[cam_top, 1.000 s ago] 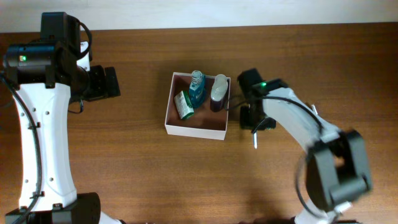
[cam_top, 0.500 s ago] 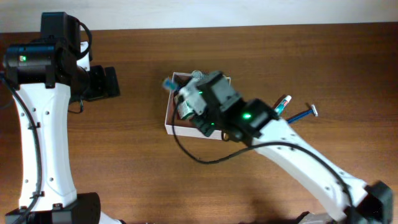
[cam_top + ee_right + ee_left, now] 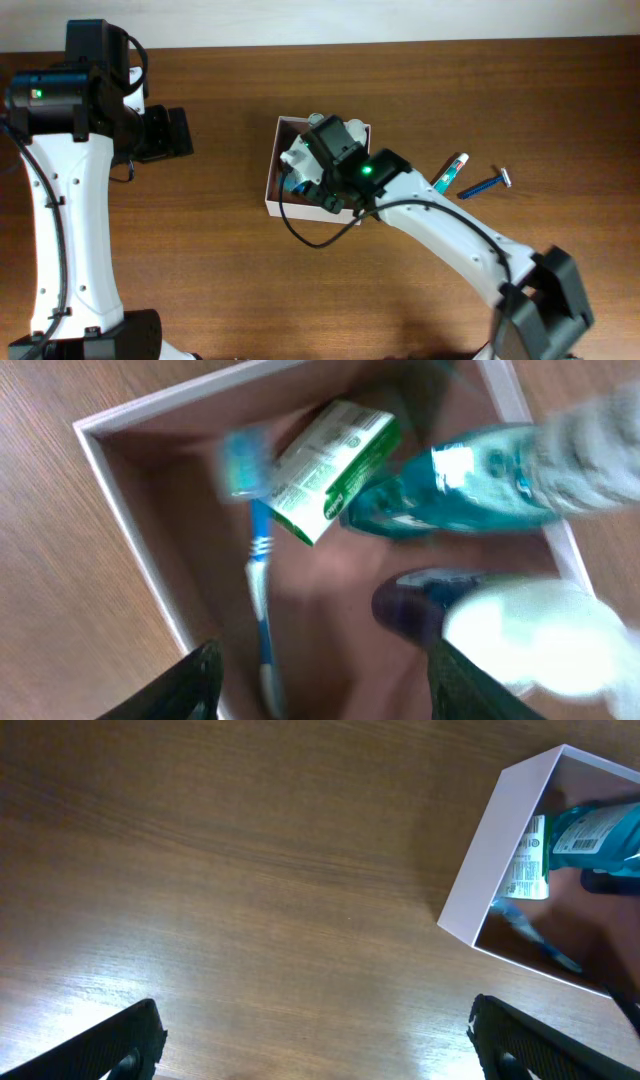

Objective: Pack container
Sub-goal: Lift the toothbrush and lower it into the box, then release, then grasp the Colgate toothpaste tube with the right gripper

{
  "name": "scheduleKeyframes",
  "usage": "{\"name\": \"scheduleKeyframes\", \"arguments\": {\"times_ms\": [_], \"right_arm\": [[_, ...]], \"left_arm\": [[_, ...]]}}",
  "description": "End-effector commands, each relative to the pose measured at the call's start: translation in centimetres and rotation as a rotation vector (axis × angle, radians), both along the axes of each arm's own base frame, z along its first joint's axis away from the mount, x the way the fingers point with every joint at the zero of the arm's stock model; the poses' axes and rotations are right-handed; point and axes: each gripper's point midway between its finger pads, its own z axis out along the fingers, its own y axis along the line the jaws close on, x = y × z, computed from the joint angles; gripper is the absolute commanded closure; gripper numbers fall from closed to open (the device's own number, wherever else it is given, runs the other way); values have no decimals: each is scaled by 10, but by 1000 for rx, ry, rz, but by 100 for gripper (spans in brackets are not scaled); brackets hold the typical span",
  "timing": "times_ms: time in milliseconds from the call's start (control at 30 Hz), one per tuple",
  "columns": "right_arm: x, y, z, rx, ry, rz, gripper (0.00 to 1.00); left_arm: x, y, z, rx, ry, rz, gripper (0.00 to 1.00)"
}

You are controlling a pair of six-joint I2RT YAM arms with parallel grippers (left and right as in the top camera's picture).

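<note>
My right gripper point(image 3: 330, 685) hangs spread and empty just above the container point(image 3: 290, 209), the toothbrush point(image 3: 262, 600) lying inside; lifting out, a wide finger could snag its wall or topple the blue bottle point(image 3: 470, 475) within

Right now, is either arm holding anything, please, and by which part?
Nothing: left gripper and right gripper are open, empty. The blue plastic toothbrush lies in the square white-walled container.
</note>
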Motion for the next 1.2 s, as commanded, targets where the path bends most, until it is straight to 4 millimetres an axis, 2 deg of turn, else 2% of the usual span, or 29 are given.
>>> {"name": "scheduleKeyframes", "arguments": {"times_ms": [0,33,100,167,233,300,367,467,633,767,867,1033,1100,1133,1167], "right_arm": [[-1,-24,80,194,-73,-225,39],[-1,-34,89,228,-72,-283,37],[1,-67,106,305,-58,-456,34],[3,-98,111,348,-32,-614,34],[5,-135,104,361,12,-784,34],[7,-169,89,349,62,-936,38],[7,-199,64,333,127,-1099,40],[8,-226,26,304,208,-1263,44],[22,-248,-35,246,304,-1385,45],[36,-245,-74,254,373,-1399,48],[37,-246,-104,241,421,-1484,47],[35,-248,-140,207,476,-1550,47],[33,-250,-147,196,489,-1566,47],[32,-252,-151,193,498,-1585,48],[31,-253,-152,194,503,-1587,55]], "left_arm": [[1,2,4,7,-13,7,1],[1,2,4,7,-13,7,1],[1,2,4,7,-13,7,1],[1,2,4,7,-13,7,1],[1,2,4,7,-13,7,1],[1,2,4,7,-13,7,1],[1,2,4,7,-13,7,1],[1,2,4,7,-13,7,0],[1,2,4,7,-13,7,1],[1,2,4,7,-13,7,1],[1,2,4,7,-13,7,1],[1,2,4,7,-13,7,1],[1,2,4,7,-13,7,1],[1,2,4,7,-13,7,1],[1,2,4,7,-13,7,1]]}}
